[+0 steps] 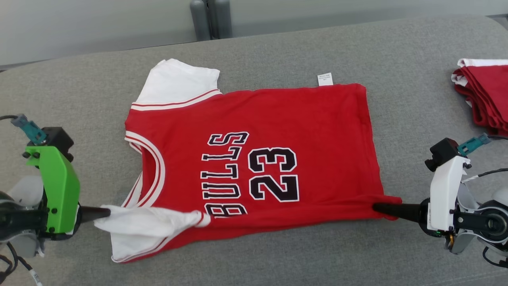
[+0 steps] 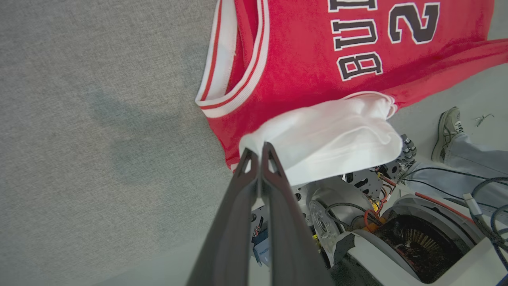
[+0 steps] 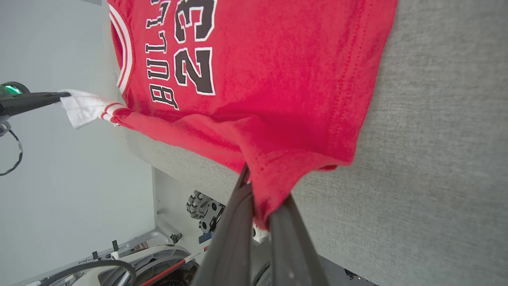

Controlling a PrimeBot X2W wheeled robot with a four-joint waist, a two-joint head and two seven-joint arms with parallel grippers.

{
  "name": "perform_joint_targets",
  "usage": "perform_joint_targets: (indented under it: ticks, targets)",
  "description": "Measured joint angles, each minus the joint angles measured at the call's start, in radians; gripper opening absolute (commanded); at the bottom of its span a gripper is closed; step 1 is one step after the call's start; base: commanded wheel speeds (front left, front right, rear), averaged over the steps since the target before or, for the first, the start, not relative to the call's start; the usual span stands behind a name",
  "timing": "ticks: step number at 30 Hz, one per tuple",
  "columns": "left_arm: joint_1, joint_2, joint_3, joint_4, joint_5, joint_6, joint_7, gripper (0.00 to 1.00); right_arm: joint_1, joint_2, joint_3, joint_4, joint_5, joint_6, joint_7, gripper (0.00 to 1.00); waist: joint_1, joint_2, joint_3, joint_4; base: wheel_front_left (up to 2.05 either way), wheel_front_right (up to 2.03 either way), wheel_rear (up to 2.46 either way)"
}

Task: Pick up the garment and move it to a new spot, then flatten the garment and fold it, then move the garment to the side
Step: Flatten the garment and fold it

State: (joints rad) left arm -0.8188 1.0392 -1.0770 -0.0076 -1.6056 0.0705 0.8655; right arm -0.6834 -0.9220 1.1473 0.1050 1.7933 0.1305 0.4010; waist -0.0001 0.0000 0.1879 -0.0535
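Observation:
The garment (image 1: 309, 131) is a red jersey with white sleeves and black "BULLS 23" lettering, spread on the grey surface with its collar toward my left. My left gripper (image 1: 104, 213) is shut on the near white sleeve (image 2: 333, 135), which is lifted off the surface; the fingers pinch its edge in the left wrist view (image 2: 258, 153). My right gripper (image 1: 378, 207) is shut on the near hem corner (image 3: 274, 186) of the garment (image 3: 278, 79), also raised a little. The near edge hangs stretched between the two grippers. The far sleeve lies flat.
A stack of folded red and white clothes (image 1: 484, 97) sits at the far right of the grey surface (image 1: 416, 59). The left wrist view looks past the near edge to the robot's base and a person's shoe (image 2: 446, 131) on the floor.

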Motion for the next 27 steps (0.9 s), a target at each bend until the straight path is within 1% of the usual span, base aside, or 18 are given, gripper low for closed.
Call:
perform_joint_targets:
  ticks: [4,11,17,18,19,20,21,25,27]
  targets:
    - [-0.035,-0.025,0.003,0.082,0.009,-0.003,0.022,0.00,-0.020,0.015,0.008,0.033,0.013,0.000,0.011,0.00,0.0000,0.0000,0.023,-0.024,0.00,0.00,0.00]
    - [-0.064,-0.074,0.012,0.163,0.008,-0.031,0.022,0.00,-0.031,0.040,0.009,0.052,0.035,0.000,-0.003,0.00,0.0000,0.0000,0.046,-0.052,0.00,0.00,0.00]
    - [-0.094,-0.127,0.013,0.241,0.034,-0.050,0.012,0.00,-0.065,0.073,0.003,0.076,0.039,0.000,-0.011,0.00,0.0000,0.0000,0.057,-0.065,0.00,0.00,0.00]
    - [-0.097,-0.137,0.016,0.255,0.035,-0.055,0.004,0.00,-0.069,0.079,0.002,0.081,0.039,0.000,-0.015,0.31,0.0000,0.0000,0.059,-0.066,0.00,0.00,0.00]
    - [-0.099,-0.148,0.017,0.269,0.038,-0.063,-0.003,0.31,-0.073,0.086,-0.001,0.087,0.039,0.000,-0.017,0.47,0.0000,0.0000,0.059,-0.066,0.00,0.00,0.00]
    - [-0.100,-0.155,0.018,0.279,0.042,-0.066,-0.006,0.85,-0.076,0.090,-0.001,0.092,0.039,0.000,-0.019,0.95,0.0000,0.0000,0.058,-0.066,0.00,0.00,0.00]
    - [-0.100,-0.164,0.019,0.293,0.042,-0.072,-0.016,1.00,-0.078,0.094,-0.003,0.100,0.039,0.000,-0.025,1.00,0.0000,0.0000,0.055,-0.065,0.00,0.00,0.00]
    - [-0.100,-0.191,0.025,0.341,0.054,-0.097,-0.061,1.00,-0.075,0.095,-0.029,0.123,0.066,0.000,-0.062,1.00,0.0000,0.0000,0.036,-0.060,0.00,0.00,0.00]
    - [-0.098,-0.193,0.025,0.354,0.066,-0.113,-0.087,1.00,-0.064,0.090,-0.049,0.122,0.088,0.000,-0.082,1.00,0.0000,0.0000,0.023,-0.056,0.00,0.00,0.00]
